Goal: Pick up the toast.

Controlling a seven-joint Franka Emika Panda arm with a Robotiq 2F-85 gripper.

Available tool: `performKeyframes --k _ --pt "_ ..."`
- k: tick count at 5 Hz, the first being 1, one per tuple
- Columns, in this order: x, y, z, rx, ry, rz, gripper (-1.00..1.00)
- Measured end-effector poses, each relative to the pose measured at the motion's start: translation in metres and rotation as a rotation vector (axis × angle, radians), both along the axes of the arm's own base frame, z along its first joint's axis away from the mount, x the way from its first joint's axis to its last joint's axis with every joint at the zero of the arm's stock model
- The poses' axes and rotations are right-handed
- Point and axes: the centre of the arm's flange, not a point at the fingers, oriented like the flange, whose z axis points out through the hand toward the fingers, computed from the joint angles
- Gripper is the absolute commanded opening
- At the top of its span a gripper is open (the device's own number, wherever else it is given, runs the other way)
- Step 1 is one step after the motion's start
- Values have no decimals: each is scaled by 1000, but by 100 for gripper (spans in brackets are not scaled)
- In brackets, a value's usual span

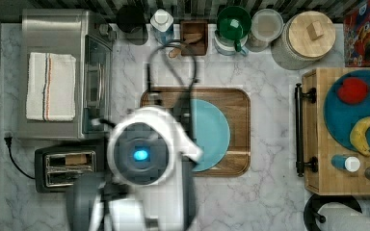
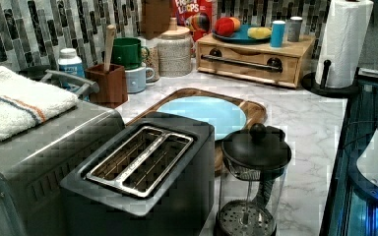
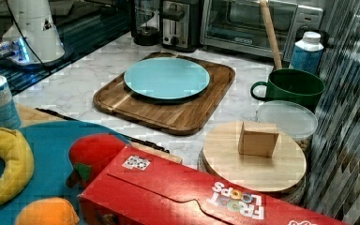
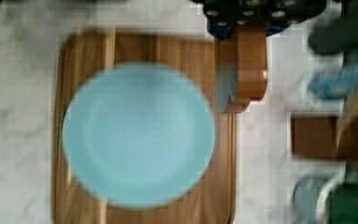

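overhead, the toaster sits empty; pincer state: closed.

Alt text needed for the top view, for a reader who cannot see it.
Seen from above, a white robot arm reaches over a marble counter toward a light blue plate on a wooden tray. At the top view's left, a black toaster stands with empty slots, below a silver toaster oven with a folded towel on it.
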Motion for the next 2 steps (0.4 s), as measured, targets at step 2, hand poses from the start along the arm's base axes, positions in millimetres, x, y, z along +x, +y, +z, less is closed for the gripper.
performKeyframes --k 2 --pt "-13 -133 -41 -4 201 -151 -100"
